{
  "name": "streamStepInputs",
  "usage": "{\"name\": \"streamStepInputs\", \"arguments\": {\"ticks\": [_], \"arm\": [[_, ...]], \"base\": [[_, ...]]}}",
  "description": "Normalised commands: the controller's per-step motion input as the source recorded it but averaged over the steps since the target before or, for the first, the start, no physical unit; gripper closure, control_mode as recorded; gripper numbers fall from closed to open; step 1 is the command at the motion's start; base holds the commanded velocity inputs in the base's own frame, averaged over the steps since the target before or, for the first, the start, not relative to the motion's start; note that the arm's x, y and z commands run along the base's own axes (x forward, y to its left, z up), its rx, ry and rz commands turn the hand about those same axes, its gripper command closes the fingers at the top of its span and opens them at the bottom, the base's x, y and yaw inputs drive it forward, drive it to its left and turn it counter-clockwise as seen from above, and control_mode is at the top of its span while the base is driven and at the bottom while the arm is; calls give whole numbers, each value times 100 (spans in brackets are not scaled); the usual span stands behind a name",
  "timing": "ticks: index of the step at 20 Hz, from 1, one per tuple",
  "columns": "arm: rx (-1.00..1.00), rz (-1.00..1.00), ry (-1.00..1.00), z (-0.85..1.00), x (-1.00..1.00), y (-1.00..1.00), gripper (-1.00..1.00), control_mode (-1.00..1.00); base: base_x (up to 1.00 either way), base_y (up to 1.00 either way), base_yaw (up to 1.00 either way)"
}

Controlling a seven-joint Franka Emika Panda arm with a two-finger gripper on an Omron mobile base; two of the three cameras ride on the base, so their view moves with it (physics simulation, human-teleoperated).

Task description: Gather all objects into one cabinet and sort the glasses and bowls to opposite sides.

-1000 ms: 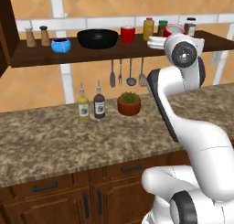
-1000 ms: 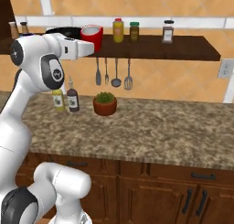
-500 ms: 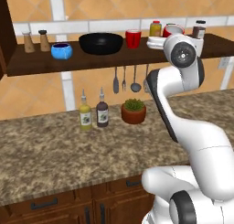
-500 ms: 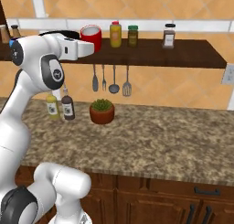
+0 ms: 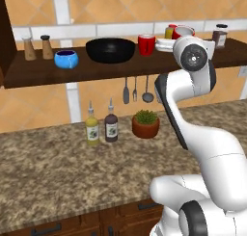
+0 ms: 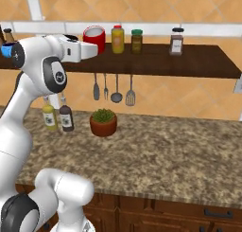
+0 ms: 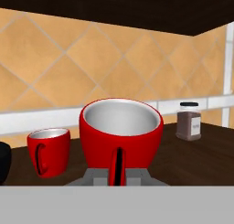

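Holding one red cup (image 7: 121,135) pinched by its handle in my closed end effector (image 7: 119,172), I am riding along as my base shifts the whole view, keeping it over the shelf (image 7: 203,157) beside the other red cup (image 7: 48,151), not yet set down.

Even, bright rendered light; soft shadow under shelf (image 5: 120,69); mild gloss on black bowl (image 5: 110,50); sharp focus.

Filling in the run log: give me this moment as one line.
jaws: shut on red cup by handle | cup: above shelf | second red cup: on shelf beside black bowl
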Motion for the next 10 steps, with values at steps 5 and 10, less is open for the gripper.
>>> {"name": "streamStepInputs", "arguments": {"ticks": [5, 10], "arm": [[0, 0, 0, 0, 0, 0, 100, 100], [0, 0, 0, 0, 0, 0, 100, 100]], "base": [[1, 0, 0], [0, 0, 0]]}}
